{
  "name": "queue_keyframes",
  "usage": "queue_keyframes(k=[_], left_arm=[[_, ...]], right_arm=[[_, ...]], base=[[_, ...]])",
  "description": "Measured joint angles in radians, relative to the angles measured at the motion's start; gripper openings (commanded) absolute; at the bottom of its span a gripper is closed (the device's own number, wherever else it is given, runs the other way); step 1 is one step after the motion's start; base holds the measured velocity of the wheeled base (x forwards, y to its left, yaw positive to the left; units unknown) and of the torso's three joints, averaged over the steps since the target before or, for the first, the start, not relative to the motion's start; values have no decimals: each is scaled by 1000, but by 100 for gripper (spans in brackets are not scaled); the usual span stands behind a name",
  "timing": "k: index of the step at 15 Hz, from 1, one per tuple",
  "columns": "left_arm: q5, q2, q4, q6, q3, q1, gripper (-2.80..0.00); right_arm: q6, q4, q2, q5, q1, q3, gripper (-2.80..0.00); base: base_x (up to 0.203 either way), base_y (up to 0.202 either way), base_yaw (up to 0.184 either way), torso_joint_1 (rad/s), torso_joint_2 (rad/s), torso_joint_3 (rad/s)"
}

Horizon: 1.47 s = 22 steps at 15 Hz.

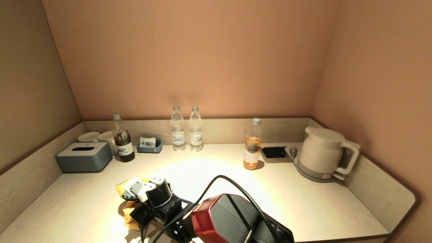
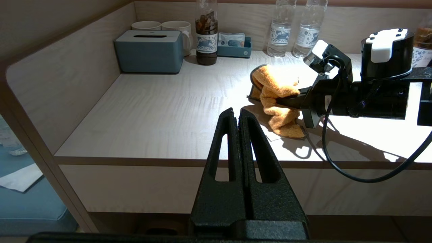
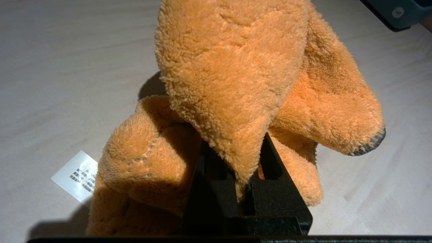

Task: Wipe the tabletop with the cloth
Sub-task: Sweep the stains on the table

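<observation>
An orange fleece cloth (image 1: 129, 218) lies bunched on the pale wooden tabletop (image 1: 303, 195) near its front left. My right gripper (image 2: 286, 100) reaches in from the right and is shut on a fold of the cloth (image 3: 236, 67). The rest of the cloth (image 2: 281, 123) drapes down onto the table, with its white label beside it. My left gripper (image 2: 236, 113) is shut and empty, held up in front of the table's front edge, to the left of the cloth. It does not show in the head view.
Along the back stand a blue tissue box (image 1: 84, 157), two mugs (image 1: 89, 136), a dark bottle (image 1: 124, 143), a small blue tray (image 1: 149, 145), two water bottles (image 1: 178, 130), an amber-filled bottle (image 1: 252, 146), a socket plate (image 1: 274, 152) and a white kettle (image 1: 320, 153). A raised rim borders the sides.
</observation>
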Motion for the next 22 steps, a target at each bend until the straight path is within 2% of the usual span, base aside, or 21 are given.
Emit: queue_keyframes(k=[9,14,18,22], left_arm=[[0,0,0,0,0,0,-280],[0,0,0,0,0,0,-280],[0,0,1,0,0,0,-280],[0,0,0,0,0,-1,-280]], right_arm=[[-25,91,-13,8,-16,20,-280],[-21,85,-30,-44,-111,21,-280],[2,91,-51,-100,-223,23,-280],[34,96,-68,-123,-264,30,-280]], base=[[0,0,0,0,0,0],[0,0,0,0,0,0],[0,0,0,0,0,0],[0,0,0,0,0,0]])
